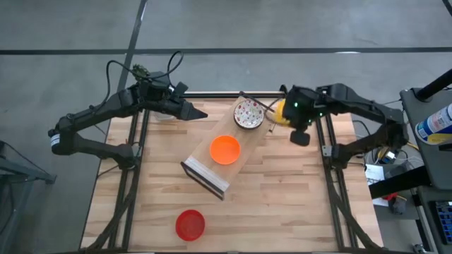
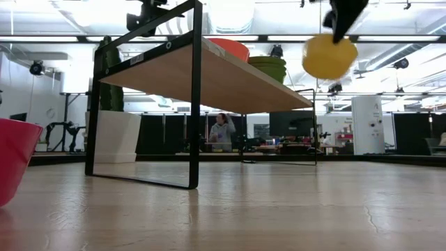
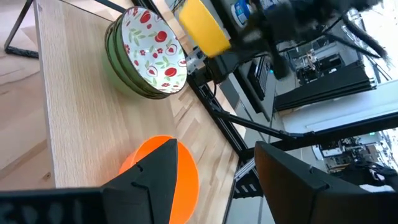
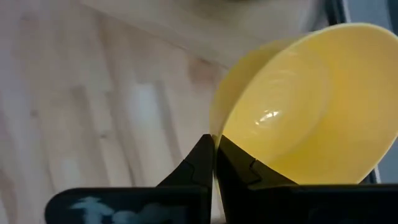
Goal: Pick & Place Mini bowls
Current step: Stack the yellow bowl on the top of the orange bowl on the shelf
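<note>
Raised wooden shelf (image 1: 212, 173) carries the orange bowl (image 1: 225, 149) and the patterned bowl stack (image 1: 248, 113). Right gripper (image 1: 288, 112), pinching the yellow bowl (image 1: 280, 111) by its rim, hangs in the air just beside that stack; left gripper (image 1: 200, 113) waits parted on the stack's other side. Red bowl (image 1: 189, 224) sits on the table, well apart.

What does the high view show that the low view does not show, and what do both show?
Only the high view shows the left gripper, jaws open, over the table's back left, and the speckled white mini bowl's patterned inside. Only the low view shows a distant person. Both show the wooden black-framed shelf, the round red bowl, and the right gripper holding the plain yellow bowl raised.
</note>
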